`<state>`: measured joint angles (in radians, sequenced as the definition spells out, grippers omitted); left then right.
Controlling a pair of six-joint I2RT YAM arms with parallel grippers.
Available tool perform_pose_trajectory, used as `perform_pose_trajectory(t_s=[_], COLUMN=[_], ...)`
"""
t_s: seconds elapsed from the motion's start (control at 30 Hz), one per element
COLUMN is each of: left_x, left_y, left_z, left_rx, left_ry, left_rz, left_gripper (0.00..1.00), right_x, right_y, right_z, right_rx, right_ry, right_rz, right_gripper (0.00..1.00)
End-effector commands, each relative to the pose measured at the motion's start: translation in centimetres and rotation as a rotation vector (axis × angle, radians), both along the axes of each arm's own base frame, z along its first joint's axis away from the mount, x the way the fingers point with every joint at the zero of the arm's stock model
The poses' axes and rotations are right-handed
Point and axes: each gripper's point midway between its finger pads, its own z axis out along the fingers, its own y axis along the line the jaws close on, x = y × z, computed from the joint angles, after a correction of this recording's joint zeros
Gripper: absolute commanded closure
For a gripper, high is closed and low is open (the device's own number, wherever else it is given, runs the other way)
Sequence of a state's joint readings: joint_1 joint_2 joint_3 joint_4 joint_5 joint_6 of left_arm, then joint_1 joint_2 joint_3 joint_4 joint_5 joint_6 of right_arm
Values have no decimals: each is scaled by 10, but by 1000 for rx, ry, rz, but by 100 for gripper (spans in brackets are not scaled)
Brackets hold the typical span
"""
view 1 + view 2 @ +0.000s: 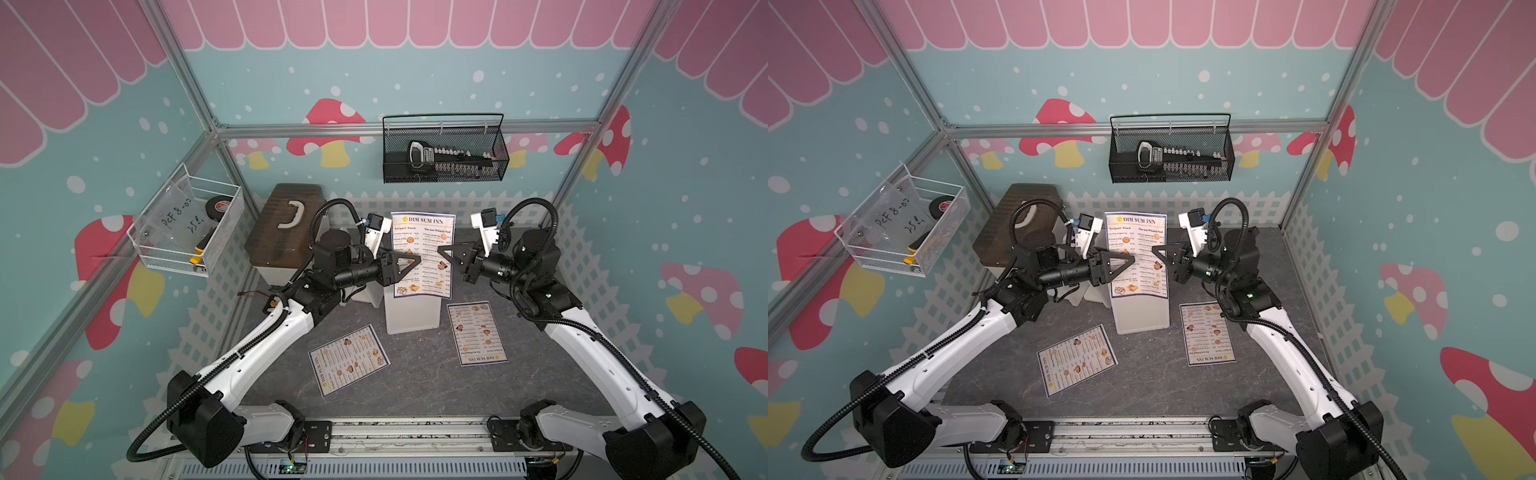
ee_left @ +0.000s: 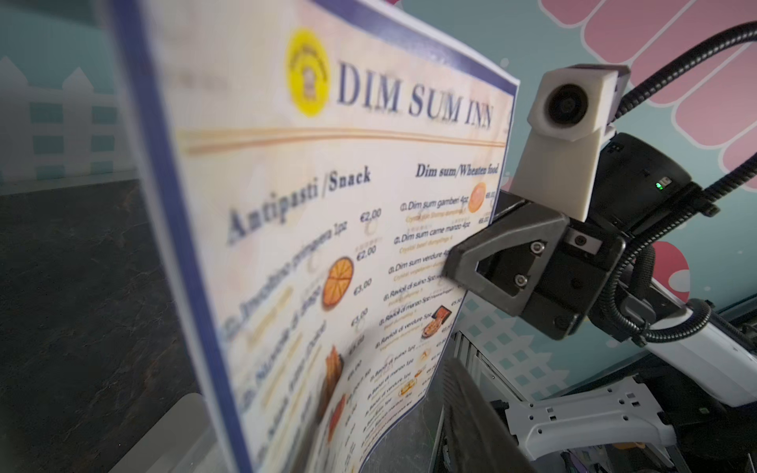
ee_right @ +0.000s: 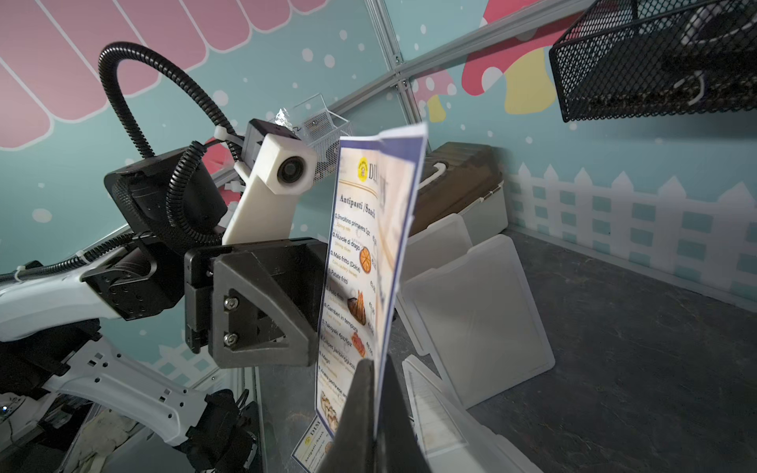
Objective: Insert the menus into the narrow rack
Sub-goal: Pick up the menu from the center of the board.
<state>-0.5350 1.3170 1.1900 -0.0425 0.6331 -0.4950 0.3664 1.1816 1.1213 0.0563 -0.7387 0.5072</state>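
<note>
blue-bordered white menu (image 1: 424, 232), grey marbled tabletop (image 1: 415, 374)

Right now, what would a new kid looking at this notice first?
Probably the white laminated blue-bordered DIM SUM INN menu standing upright in the middle, over the narrow white plastic rack, pinched by the right end effector with the left end effector at its other edge. Next, two matching menus lying flat on the dark grey tabletop, one each side of the rack.

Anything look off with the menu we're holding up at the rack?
Yes: the upright menu, pinched at its edge by the right gripper, is bowed rather than flat; its lower edge curls in the left wrist view. Bent like that, it may catch on the white rack.
</note>
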Motion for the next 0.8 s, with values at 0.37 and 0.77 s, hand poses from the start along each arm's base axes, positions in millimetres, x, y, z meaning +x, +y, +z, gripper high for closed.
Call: perform_pose_trajectory(t_s=[0.37, 0.77], left_x=[20, 48], left_y=[5, 12], left_z=[-8, -7], left_rx=[-58, -109], left_ry=[47, 18], left_rz=[-9, 46], left_gripper=[50, 50], right_x=[24, 58], right_y=[-8, -3], right_z=[-17, -15], right_rx=[-206, -242], right_ry=[-42, -42], right_rz=[-73, -92], right_gripper=[100, 100])
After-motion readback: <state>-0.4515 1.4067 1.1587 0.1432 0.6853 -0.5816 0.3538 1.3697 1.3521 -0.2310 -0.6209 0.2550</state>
